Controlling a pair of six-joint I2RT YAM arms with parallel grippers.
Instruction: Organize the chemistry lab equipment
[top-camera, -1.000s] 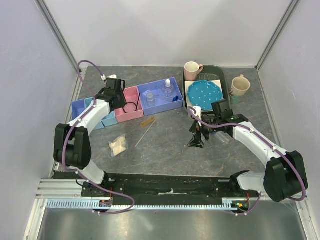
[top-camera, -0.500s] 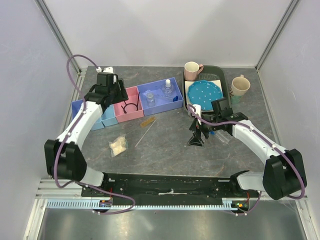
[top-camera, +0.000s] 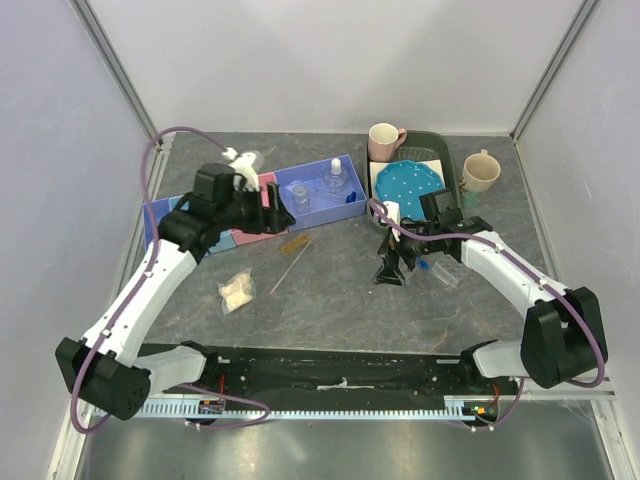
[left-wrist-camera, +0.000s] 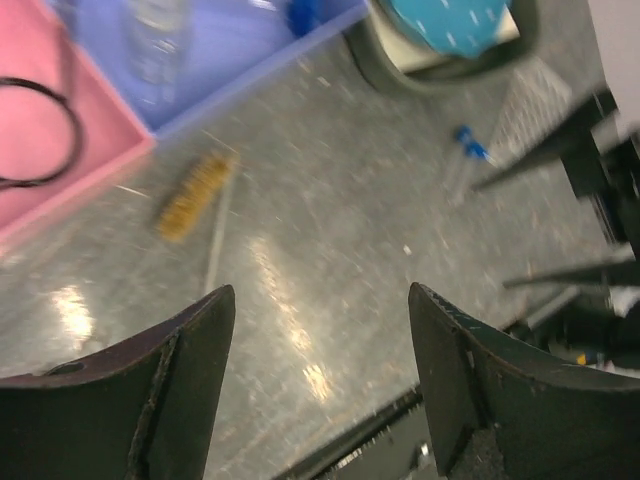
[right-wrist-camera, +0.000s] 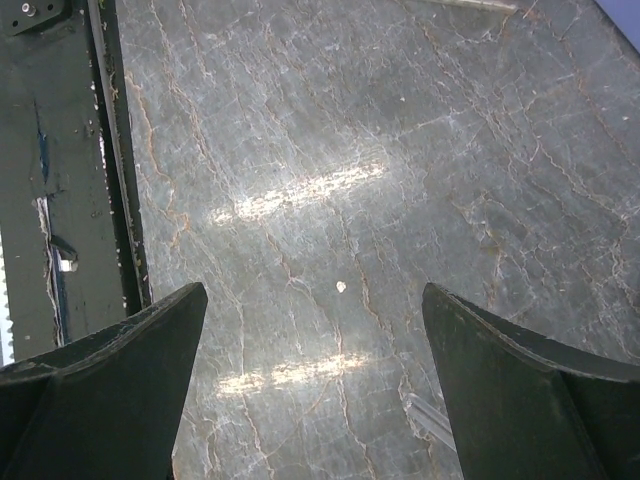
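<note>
— How do the left fingers (left-wrist-camera: 190, 380) stand?
— Spread wide with nothing between them, above the desk (left-wrist-camera: 330, 250), just on the near side of the pink tray (left-wrist-camera: 100, 112) where the black wire loop (left-wrist-camera: 78, 130) lies.
— And the right fingers (right-wrist-camera: 120, 400)?
— Also spread and empty, over the desk's right half. A blue-capped vial (left-wrist-camera: 462, 150) lies near them.
— Further out?
— The white-capped clear bottle (top-camera: 336, 178) and clear beaker (top-camera: 299, 197) are in the blue tray (top-camera: 316, 192) toward the far edge. A thin rod (top-camera: 288, 268) lies mid-desk, with the small clear bag (top-camera: 237, 290) left of it.

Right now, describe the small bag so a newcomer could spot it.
Find the row of blue and pink trays at the back left of the table. Nearer the front, on bare grey surface, lies the bag, left of a thin rod. It alone is a crumpled clear packet with pale contents.
</note>
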